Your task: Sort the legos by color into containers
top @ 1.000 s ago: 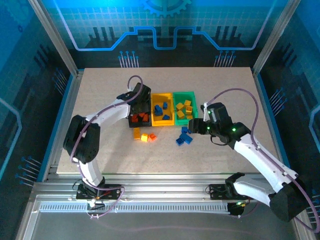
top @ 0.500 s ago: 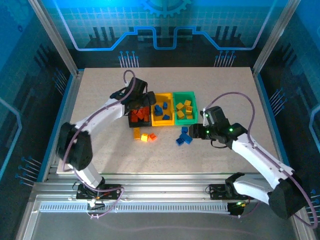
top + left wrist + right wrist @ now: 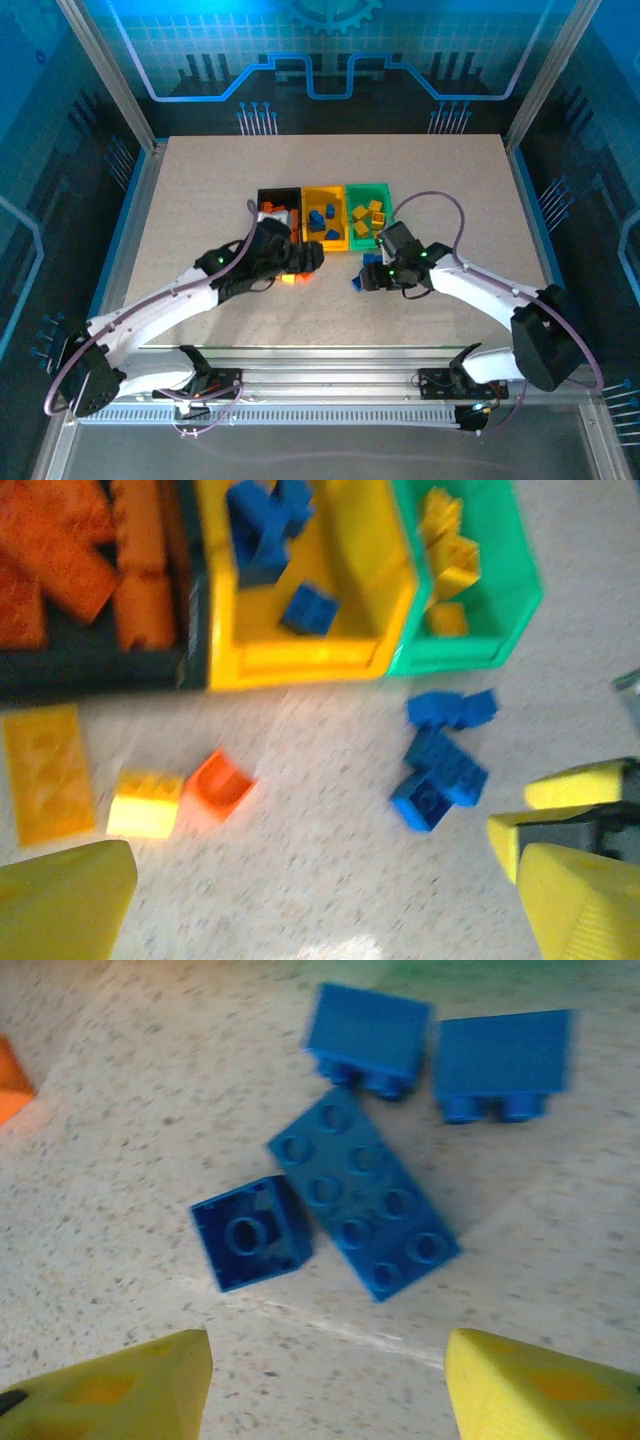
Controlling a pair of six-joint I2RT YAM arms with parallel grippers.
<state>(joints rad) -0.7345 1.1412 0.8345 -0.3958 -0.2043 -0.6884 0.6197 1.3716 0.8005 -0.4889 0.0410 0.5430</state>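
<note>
Left gripper [image 3: 310, 890]: jaws at full spread, nothing between them; hangs over the loose strays, near side of the bins.
Right gripper [image 3: 325, 1380]: jaws apart, empty; poised over the blue cluster.
Blue legos [image 3: 365, 1200]: four loose on the table [image 3: 450, 170], just near of the green bin. The long brick lies studs up, touching a small upturned brick [image 3: 250, 1232]; two more lie on their sides beyond.
Strays: orange plate [image 3: 48, 770], yellow brick [image 3: 146, 802] and small orange brick [image 3: 220, 783], just near of the black and yellow bins.
Handling: judged light, rigid, slick plastic. Best pinched across the two long flat sides, low down. A corner pinch would likely spin the brick, and the touching neighbour may drag along.
Black bin [image 3: 90, 670]: mid-table, holds orange.
Yellow bin [image 3: 310, 660]: beside it, holds blue.
Green bin [image 3: 450, 652]: next along, holds yellow.
</note>
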